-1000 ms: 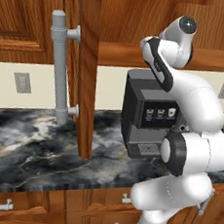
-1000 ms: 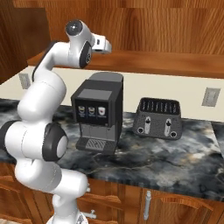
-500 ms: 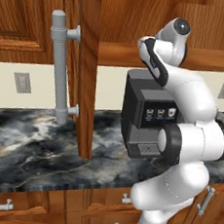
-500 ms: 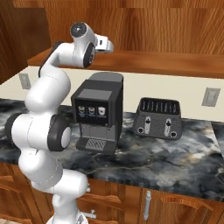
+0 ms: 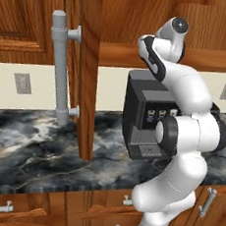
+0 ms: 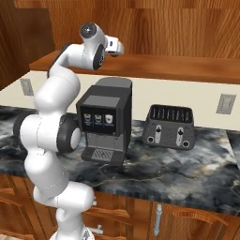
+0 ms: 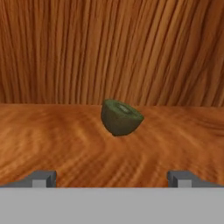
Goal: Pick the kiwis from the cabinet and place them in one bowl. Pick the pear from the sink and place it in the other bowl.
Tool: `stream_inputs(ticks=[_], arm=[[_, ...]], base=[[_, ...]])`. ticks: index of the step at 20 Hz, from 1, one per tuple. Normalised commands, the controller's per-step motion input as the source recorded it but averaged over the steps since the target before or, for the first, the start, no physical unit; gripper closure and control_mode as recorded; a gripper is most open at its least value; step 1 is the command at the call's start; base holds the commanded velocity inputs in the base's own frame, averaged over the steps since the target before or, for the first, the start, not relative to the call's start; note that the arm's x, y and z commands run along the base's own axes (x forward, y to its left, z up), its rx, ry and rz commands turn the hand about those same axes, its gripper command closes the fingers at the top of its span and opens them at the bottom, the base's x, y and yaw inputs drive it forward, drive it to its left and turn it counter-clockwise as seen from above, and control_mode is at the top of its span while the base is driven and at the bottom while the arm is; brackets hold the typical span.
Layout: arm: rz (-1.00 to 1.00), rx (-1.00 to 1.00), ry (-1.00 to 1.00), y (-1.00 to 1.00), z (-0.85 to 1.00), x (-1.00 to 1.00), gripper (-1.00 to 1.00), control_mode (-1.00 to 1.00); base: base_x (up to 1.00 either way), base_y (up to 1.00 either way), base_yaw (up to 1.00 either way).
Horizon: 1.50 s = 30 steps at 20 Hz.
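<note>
While the hand (image 7: 112, 178) reaches into the cabinet (image 5: 85, 67) with its fingers (image 7: 42, 178) spread wide and empty, a kiwi (image 7: 121, 117) lies on the wooden shelf (image 7: 52, 140) straight ahead of it, centred between the fingertips, not touched.

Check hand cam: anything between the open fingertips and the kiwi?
Nothing. In the hand view only bare wood shelf lies between the gripper and the kiwi.
</note>
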Motion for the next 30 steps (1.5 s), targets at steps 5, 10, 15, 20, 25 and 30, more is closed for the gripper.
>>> stream_inputs(ticks=[5, 10, 15, 20, 25, 30], arm=[[0.00, 0.00, 0.00, -0.03, -0.06, 0.23, -1.00, -1.00], [0.00, 0.00, 0.00, -0.01, -0.19, 0.19, -1.00, -1.00], [0.00, 0.00, 0.00, -0.04, -0.09, 0.21, -1.00, -1.00], [0.00, 0.00, 0.00, -0.06, 0.00, 0.35, -1.00, -1.00], [0.00, 0.00, 0.00, -0.05, 0.00, 0.38, -1.00, -1.00], [0.00, 0.00, 0.00, -0.04, 0.00, 0.35, -1.00, -1.00]], base=[[0.00, 0.00, 0.00], [0.00, 0.00, 0.00], [0.00, 0.00, 0.00], [0.00, 0.00, 0.00], [0.00, 0.00, 0.00], [0.00, 0.00, 0.00]])
